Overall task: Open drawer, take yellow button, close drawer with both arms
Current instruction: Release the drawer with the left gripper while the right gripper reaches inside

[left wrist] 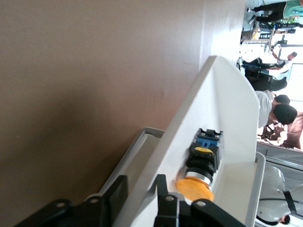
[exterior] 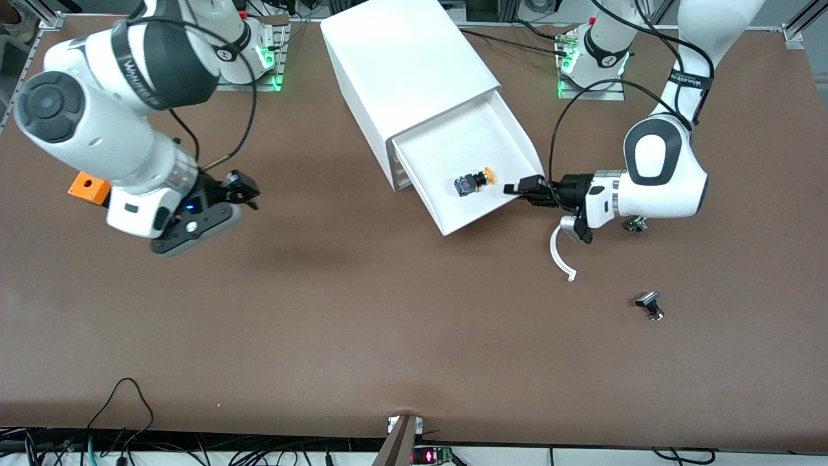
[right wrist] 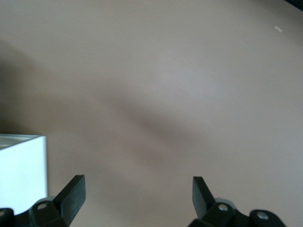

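The top drawer (exterior: 453,139) stands pulled out of the white cabinet (exterior: 401,65). The button (exterior: 475,182) lies on its side on the drawer floor, its orange cap pointing toward the left arm's end. My left gripper (exterior: 514,188) is at the drawer's front wall by the corner. In the left wrist view, my left gripper (left wrist: 140,182) straddles that wall (left wrist: 208,94) with its fingers slightly apart, and the button (left wrist: 201,165) lies just inside. My right gripper (exterior: 242,188) hangs open and empty over bare table toward the right arm's end; its wrist view shows my right gripper (right wrist: 137,187) spread wide.
An orange square box (exterior: 89,188) sits partly under the right arm. A white curved strip (exterior: 559,255) lies below the left wrist. Small black-and-silver parts lie at the left arm's end: one (exterior: 650,304) nearer the front camera, another (exterior: 636,224) beside the left forearm.
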Controlling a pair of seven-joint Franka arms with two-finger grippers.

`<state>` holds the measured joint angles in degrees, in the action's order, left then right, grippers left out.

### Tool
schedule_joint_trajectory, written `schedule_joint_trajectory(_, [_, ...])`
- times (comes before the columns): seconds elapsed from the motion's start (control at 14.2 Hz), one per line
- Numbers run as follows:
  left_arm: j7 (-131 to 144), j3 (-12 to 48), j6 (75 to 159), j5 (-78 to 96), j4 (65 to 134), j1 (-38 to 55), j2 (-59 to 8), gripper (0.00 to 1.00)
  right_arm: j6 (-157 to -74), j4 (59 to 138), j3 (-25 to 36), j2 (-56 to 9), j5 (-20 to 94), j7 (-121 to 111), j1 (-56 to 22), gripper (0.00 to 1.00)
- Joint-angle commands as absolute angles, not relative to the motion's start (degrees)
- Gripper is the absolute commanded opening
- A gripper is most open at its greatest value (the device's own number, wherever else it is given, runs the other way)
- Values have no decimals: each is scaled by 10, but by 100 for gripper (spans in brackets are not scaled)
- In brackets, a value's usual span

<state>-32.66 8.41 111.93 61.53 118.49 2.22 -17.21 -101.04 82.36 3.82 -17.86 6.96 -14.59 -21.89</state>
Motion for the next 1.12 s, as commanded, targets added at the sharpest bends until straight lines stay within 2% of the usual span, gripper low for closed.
schedule_joint_trajectory(0.0, [-317, 81, 1128, 618, 1156, 21, -179, 100, -1005, 759, 39, -214, 112, -201, -238, 100])
schedule_joint_trajectory(0.28, [-316, 81, 1223, 604, 1131, 22, -170, 100, -1008, 707, 7, -242, 113, -301, -272, 100])
schedule_joint_trajectory(0.63, [-316, 69, 1224, 342, 1061, 8, -131, 100, -1026, 666, -2, -281, 109, -445, -333, 100])
schedule_joint_trajectory(0.84, [-313, 50, 1214, 258, 1031, 6, -108, 100, -1020, 665, -3, -281, 108, -482, -362, 100])
schedule_joint_trajectory(1.05, [-313, -1, 1155, 244, 1017, 4, -79, 100, -1021, 665, -9, -284, 108, -551, -391, 100])
